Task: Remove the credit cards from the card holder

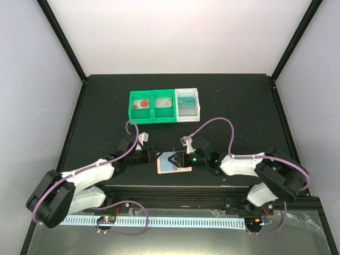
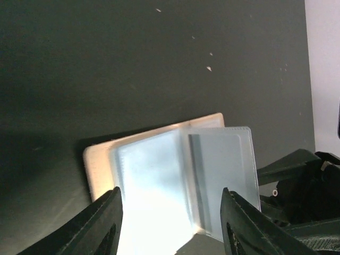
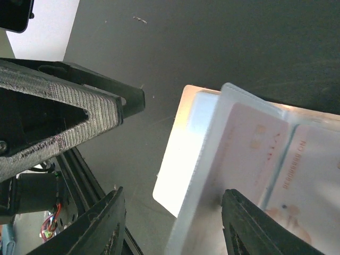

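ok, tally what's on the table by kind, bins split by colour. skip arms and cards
green bins: 2
white bin: 1
holder: 1
total: 4

Card holder (image 1: 173, 166) is pretty boxed in: left gripper (image 1: 155, 155) crowds one side, right gripper (image 1: 178, 158) the other. Far side is open table (image 1: 239, 106), with the bins (image 1: 164, 105) sitting well back.
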You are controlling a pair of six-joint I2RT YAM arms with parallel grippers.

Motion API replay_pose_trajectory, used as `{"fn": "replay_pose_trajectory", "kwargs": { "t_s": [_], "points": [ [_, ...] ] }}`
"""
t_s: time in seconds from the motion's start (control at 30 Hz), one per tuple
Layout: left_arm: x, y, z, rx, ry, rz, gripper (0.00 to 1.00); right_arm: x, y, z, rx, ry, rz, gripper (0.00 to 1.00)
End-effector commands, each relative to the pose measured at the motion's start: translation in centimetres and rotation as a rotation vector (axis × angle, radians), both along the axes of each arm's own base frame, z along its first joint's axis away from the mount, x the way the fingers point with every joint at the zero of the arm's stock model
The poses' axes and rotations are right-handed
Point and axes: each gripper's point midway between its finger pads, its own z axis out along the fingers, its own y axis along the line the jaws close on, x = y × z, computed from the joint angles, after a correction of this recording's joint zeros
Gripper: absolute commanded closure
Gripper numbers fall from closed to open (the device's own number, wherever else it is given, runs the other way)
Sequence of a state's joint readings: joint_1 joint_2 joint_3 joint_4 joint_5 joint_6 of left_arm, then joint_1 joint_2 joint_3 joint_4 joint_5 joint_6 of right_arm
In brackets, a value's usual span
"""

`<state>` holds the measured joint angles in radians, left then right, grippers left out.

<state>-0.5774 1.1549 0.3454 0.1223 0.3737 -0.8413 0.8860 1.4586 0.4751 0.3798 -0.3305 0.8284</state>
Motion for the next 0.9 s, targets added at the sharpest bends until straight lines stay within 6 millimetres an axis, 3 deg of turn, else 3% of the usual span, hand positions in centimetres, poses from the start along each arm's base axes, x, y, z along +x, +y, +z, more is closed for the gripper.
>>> {"fn": "replay_pose_trajectory", "kwargs": {
  "t_s": [0.0,0.33,0.47,0.73,0.87],
  "points": [
    [-0.1,1.9,-0.5,0.047,-0.02,0.043,0.46,0.1,1.8,1.1,0.055,0.004,0.048,0.5],
    [-0.7,1.1,-0.9,0.016,-0.011,-0.017,0.54,0.4,1.3,-0.7,-0.005,0.027,0.017,0.51],
    [-0.8,0.3,-1.0,-0.007,-0.001,-0.06,0.67,0.9,0.7,-1.4,-0.054,0.019,-0.013,0.55],
    [-1.3,-1.1,-1.3,-0.056,0.006,-0.129,0.97,1.7,-0.3,-2.5,-0.12,0.004,-0.068,0.76],
    [-1.6,-1.3,-2.4,-0.053,0.038,-0.138,0.98,1.8,-0.4,-3.0,-0.132,0.012,-0.076,0.81]
  ]
}}
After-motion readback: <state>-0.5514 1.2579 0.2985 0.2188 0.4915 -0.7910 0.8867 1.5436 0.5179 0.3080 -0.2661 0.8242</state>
